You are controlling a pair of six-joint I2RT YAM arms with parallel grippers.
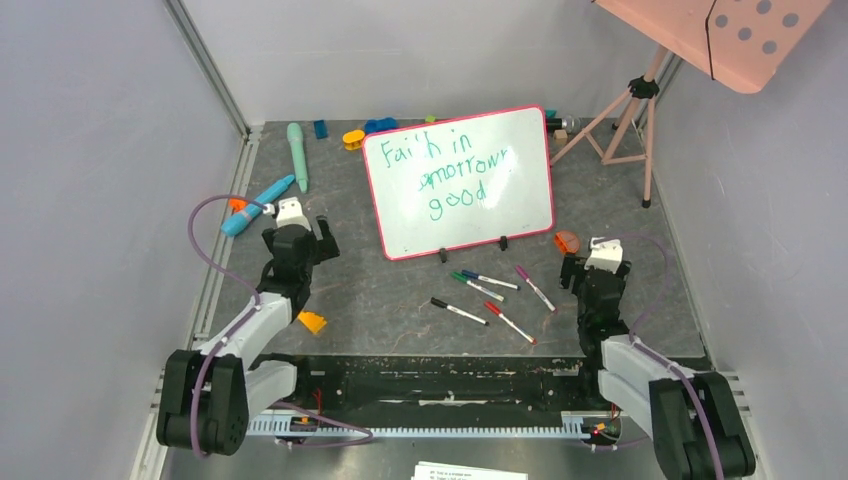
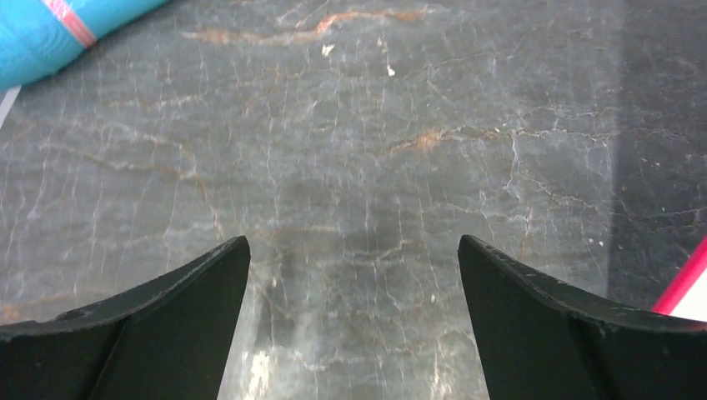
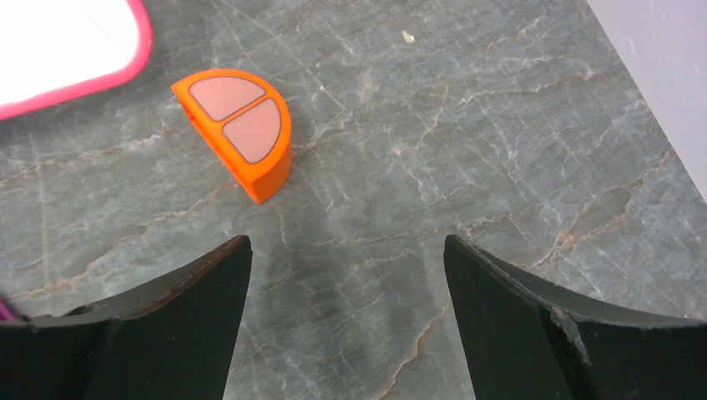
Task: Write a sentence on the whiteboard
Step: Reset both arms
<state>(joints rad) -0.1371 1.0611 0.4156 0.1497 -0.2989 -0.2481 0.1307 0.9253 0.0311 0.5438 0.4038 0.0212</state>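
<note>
Top view, board: your whiteboard stands propped at centre frame, with the sentence in green on it and the middle line smudged.
Top view, risk: the markers lie loose below the board; a sloppy pick could roll one away or tip the board.
Left wrist: the left gripper has its fingers apart and empty over the bare table.
Right wrist: the right gripper has its fingers apart and empty; you could clip the orange block at upper left.
Surface, room: the table is dark and veined, and the walls are plain grey.

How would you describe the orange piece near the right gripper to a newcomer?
Find the large white board with the pink-red rim. Off its lower right corner, ahead of the right gripper, lies an orange half-disc. Unlike the orange wedge by the left arm, its top shows two pinkish segments.
</note>
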